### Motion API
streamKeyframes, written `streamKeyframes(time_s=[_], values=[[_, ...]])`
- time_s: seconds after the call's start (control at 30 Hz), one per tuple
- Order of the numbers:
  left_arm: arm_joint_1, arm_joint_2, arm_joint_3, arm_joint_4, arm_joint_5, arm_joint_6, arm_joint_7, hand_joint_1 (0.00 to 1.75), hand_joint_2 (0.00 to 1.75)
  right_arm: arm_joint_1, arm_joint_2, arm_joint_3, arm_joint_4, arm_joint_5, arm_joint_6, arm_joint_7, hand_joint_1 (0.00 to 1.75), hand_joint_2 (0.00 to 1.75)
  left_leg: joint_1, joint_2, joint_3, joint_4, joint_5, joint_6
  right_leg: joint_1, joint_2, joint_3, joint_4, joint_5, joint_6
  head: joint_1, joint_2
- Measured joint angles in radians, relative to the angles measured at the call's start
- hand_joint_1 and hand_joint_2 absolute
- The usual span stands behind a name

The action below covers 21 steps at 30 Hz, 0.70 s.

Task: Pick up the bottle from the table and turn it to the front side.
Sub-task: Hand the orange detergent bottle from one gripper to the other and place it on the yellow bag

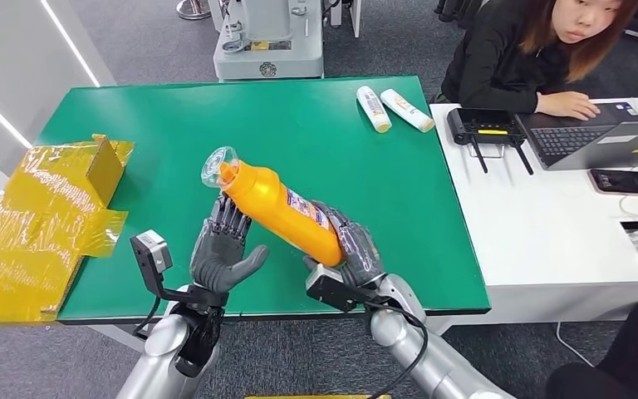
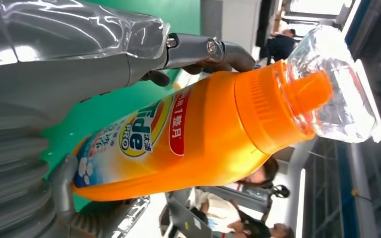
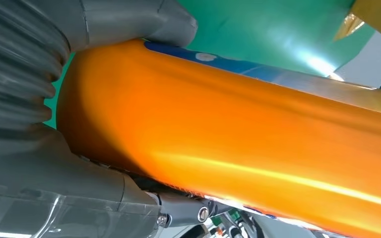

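— Where was the bottle (image 1: 278,209) when you paused?

— Off the surface (image 1: 316,141), in the air above its near edge. My right robot hand (image 1: 350,248) had it, fingers wrapped round the base end. In the right wrist view the thumb (image 3: 144,22) and the fingers pressed on opposite sides of the orange body, so I counted that as a firm grip.

— And the left?

— The left robot hand (image 1: 223,249) was spread, palm towards the bottle, just beside its upper half. In the head view the fingertips (image 1: 231,209) met the body below the neck. Whether they were bearing on it or merely brushing it, I couldn't tell. It held nothing.

— How did the bottle lie?

— Tilted. Its long axis ran from the base in the right robot hand up and away towards the clear cap (image 1: 218,165), which pointed to the far left, over the left robot hand. The label (image 2: 134,136) faced the left wrist camera and partly upward.

— So the turn?

— My judgement was that it called for a roll about that long axis, with the right robot hand carrying it and the left steadying the neck end. A slip at the base looked the main risk, the plastic being glossy.

— Room around it?

— Plenty. From the bottle, the yellow box (image 1: 41,224) sat well off to the left, two tubes (image 1: 392,108) lay far beyond to the right, and a person (image 1: 540,50) sat at a white desk (image 1: 540,249) further right.
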Motion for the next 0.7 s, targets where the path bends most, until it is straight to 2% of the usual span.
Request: streamKeyframes(time_s=[0.23, 0.43, 0.7], values=[[-0.055, -0.014, -0.010, 0.039, 0.023, 0.012, -0.001, 0.00, 1.75, -0.031, 0.032, 0.000, 0.030, 0.007, 0.022, 0.009, 1.75, 1.75, 0.000, 0.000, 0.000, 0.000, 0.000, 0.000, 0.000, 0.000, 0.000, 0.000, 0.000, 0.000, 0.000, 0.000], [-0.116, -0.024, -0.011, 0.117, -0.032, 0.112, -0.006, 0.00, 1.75, -0.058, 0.077, 0.033, 0.062, 0.091, 0.024, 0.043, 1.75, 1.75, 0.000, 0.000, 0.000, 0.000, 0.001, -0.001, 0.000, 0.001, 0.000, 0.000, 0.000, 0.000, 0.000, 0.000], [-0.128, -0.023, -0.009, 0.183, -0.062, 0.142, -0.018, 0.00, 1.75, -0.057, 0.092, 0.055, 0.084, 0.146, -0.002, 0.072, 1.75, 1.75, 0.000, 0.000, 0.000, 0.000, 0.001, -0.001, 0.000, 0.001, -0.001, 0.000, 0.000, 0.000, 0.000, 0.000]])
